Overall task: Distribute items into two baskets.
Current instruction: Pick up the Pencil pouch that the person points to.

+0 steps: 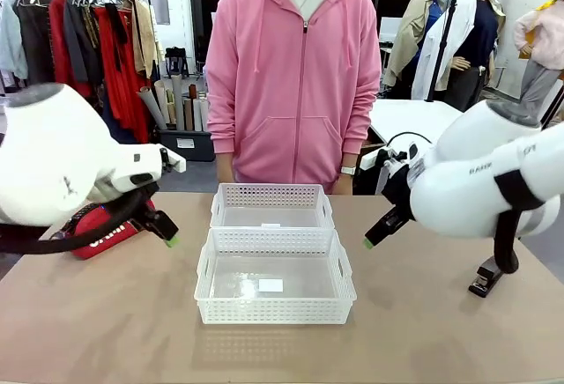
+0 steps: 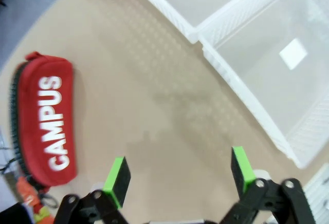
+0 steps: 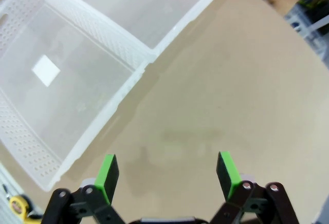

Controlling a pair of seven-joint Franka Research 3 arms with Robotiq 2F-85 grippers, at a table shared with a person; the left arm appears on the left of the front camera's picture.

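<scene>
**Front view.** The left end effector (image 1: 166, 234) and right end effector (image 1: 374, 236) hover on either side of two white baskets. The near basket (image 1: 273, 312) touches the far basket (image 1: 273, 192) on the worktop (image 1: 106, 331). The red pouch (image 1: 95, 227) lies just outboard of the left end effector. The black stapler (image 1: 486, 276) lies well outboard of the right one. A person (image 1: 295, 76) stands beyond.

**Left wrist view.** The left end effector (image 2: 180, 175) is spread over bare worktop, with the pouch (image 2: 43, 116) to its left and the baskets (image 2: 247, 95) ahead-right.

**Right wrist view.** The right end effector (image 3: 167, 172) is spread wide, with the baskets (image 3: 103, 126) ahead-left. A yellow object (image 3: 15, 206), possibly a tape measure, sits at its far left.
</scene>
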